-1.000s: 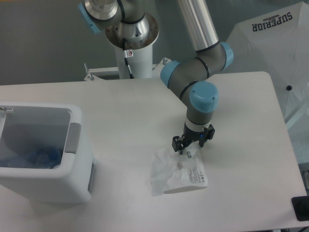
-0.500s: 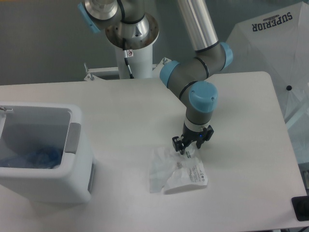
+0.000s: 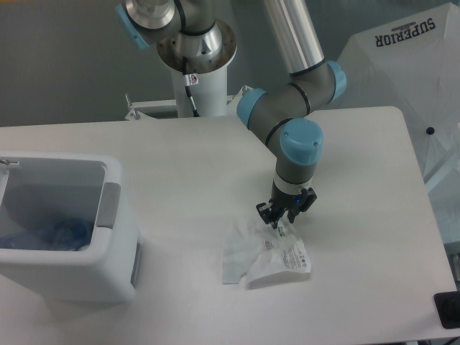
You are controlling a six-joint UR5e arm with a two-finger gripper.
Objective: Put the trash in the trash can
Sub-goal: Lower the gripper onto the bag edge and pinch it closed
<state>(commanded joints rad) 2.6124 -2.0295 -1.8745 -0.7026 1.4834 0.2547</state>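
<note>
**Plastic bag gripped at its top edge**

The gripper (image 3: pixel 279 221) is seen pointing down over the plastic bag (image 3: pixel 267 254), which lies on the white table (image 3: pixel 194 165), near the front and a little right of the middle. The fingers are closed together on the far top edge of the bag, so the bag looks pinched between them.

Since a second ago, the shape of the bag has changed. Its top edge has been pulled in towards the gripper, and its left side has been tugged in and crumpled more. The white label (image 3: pixel 291 254) has been tilted a little. The gripper itself has been moved only slightly to the left.

This is judged to mean that the bag has been caught but is not yet being lifted. It is still resting on the table.

The trash can (image 3: pixel 65 228) stands well apart, at the near left. Something blue (image 3: pixel 61 233) is seen inside it. The bag has yet to be carried over there and dropped in.
</note>
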